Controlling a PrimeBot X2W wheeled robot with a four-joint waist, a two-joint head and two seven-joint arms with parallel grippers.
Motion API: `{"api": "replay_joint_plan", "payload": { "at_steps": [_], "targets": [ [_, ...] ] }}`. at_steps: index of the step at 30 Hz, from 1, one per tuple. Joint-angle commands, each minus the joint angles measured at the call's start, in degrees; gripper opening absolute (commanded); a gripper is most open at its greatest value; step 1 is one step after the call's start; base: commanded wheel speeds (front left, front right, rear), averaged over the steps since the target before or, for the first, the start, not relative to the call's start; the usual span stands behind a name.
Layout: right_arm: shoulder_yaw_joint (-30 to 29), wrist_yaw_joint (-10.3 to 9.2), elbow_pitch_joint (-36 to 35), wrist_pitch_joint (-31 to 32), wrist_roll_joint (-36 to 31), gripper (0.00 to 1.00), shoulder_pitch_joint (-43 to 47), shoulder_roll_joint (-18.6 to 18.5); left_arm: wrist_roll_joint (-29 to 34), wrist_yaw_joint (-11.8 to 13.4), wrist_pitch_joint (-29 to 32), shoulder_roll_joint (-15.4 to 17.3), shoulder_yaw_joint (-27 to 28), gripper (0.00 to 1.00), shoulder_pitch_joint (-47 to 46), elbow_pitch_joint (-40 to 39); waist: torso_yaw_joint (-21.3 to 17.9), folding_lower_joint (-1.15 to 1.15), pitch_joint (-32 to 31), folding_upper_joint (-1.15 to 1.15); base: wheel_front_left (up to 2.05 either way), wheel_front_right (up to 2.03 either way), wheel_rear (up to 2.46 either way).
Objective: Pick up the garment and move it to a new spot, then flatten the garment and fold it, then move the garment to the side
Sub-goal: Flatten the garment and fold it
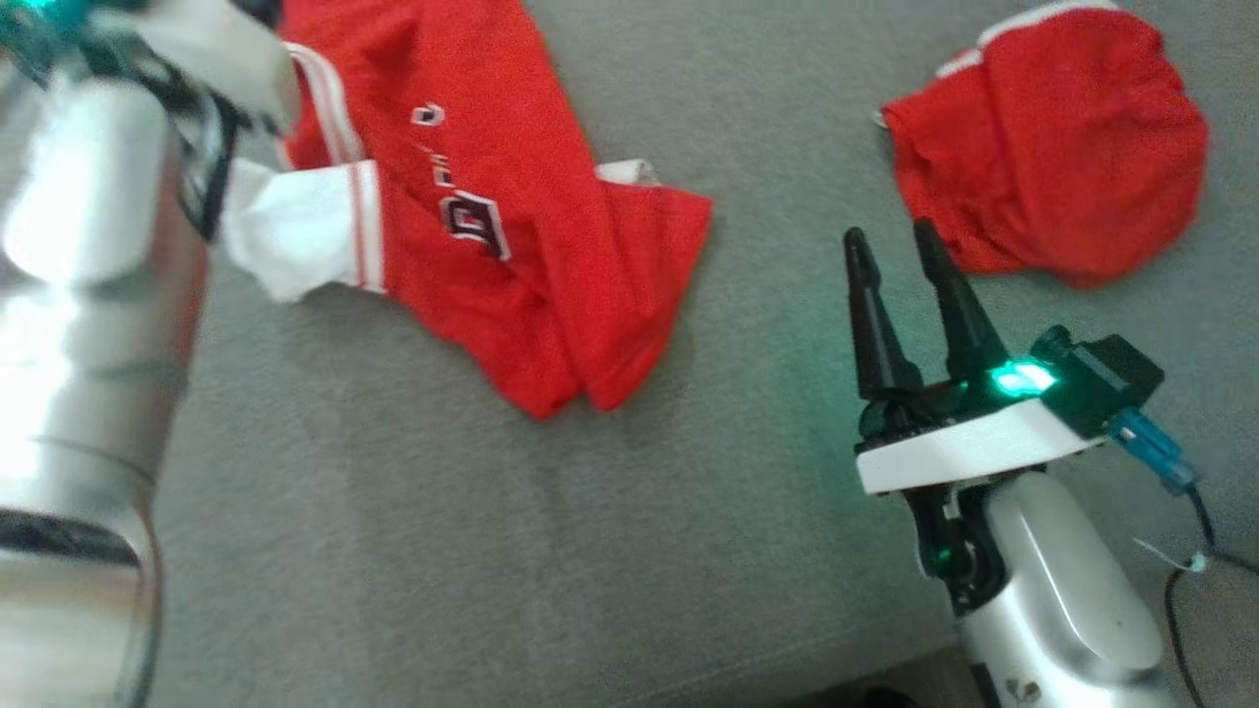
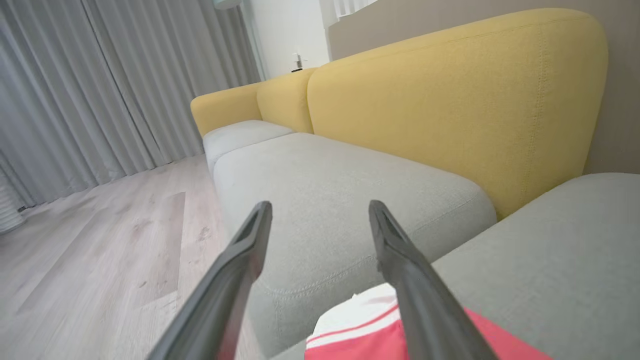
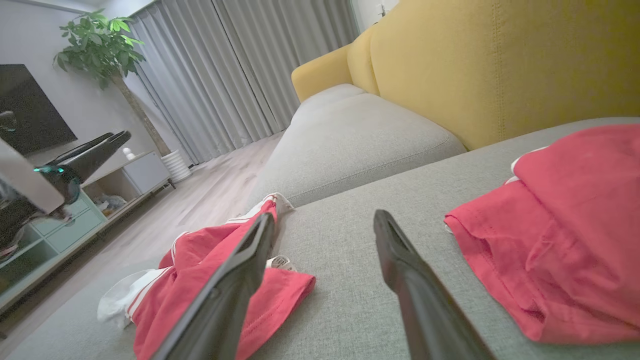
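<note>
Work item: garment point(image 1: 511, 246), crumpled on the grey seat cushion point(image 1: 689, 511), at 11 o'clock in the head view.
Bearing from right gripper point(image 1: 889, 233): 10 o'clock, well apart.
Make-up: red jersey-type cloth with a printed chest marking; white sleeve point(image 1: 295, 241) with red stripes at the 9 o'clock end.
Expected handling: judged light, limp and non-fragile; likely to sag, bunch and drag on the cushion weave; not stiff enough to keep a crease unaided.
Recommended hold: sleeve cuff or shoulder seam at 9 o'clock, lower hem corner at 5 o'clock; pinch on a free edge, not in the heaped middle.
State, left gripper point(image 2: 320, 210): fingers apart, nothing between them; white sleeve just below, contact not discernible.
State, right gripper: fingers apart, empty, at 4 o'clock in the head view.
Nearby item: second red garment point(image 1: 1062, 138), bundled at 1 o'clock, near the right fingertips; risk of confusion with the work item.
</note>
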Motion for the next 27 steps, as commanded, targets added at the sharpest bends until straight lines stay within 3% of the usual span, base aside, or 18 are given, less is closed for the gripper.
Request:
{"api": "replay_joint_plan", "payload": {
  "at_steps": [1,5,10,21,27],
  "targets": [
    [0.24,-0.04,-1.31,-0.62,-0.79,1.00,0.26,0.06,-0.41,-0.17,-1.10,1.54,0.77,1.00,0.38,-1.86,3.48,0.00,-3.02,0.00,0.00,0.00,0.00],
    [-2.26,-0.04,-0.12,-0.62,-2.68,1.00,2.11,0.06,-1.92,0.23,-3.27,0.10,0.92,1.00,8.31,-6.09,8.83,0.00,-6.97,0.00,0.00,0.00,0.00],
    [-3.62,-0.04,1.20,-0.62,-3.84,1.00,3.89,0.06,-3.50,2.06,-3.85,0.08,2.25,1.00,17.29,-12.81,12.28,0.00,-9.66,0.00,0.00,0.00,0.00],
    [-4.53,-0.04,5.55,-0.62,-5.53,1.00,6.03,0.06,-3.69,12.79,-4.01,-0.98,6.99,1.00,49.89,-42.58,16.42,0.00,-12.00,0.00,0.00,0.00,0.00],
    [-6.10,-0.04,7.01,-0.62,-6.98,1.00,4.24,0.06,-3.83,14.28,-4.02,-2.69,8.14,1.00,57.47,-48.71,17.77,0.00,-11.04,0.00,0.00,0.00,0.00]
  ]
}}
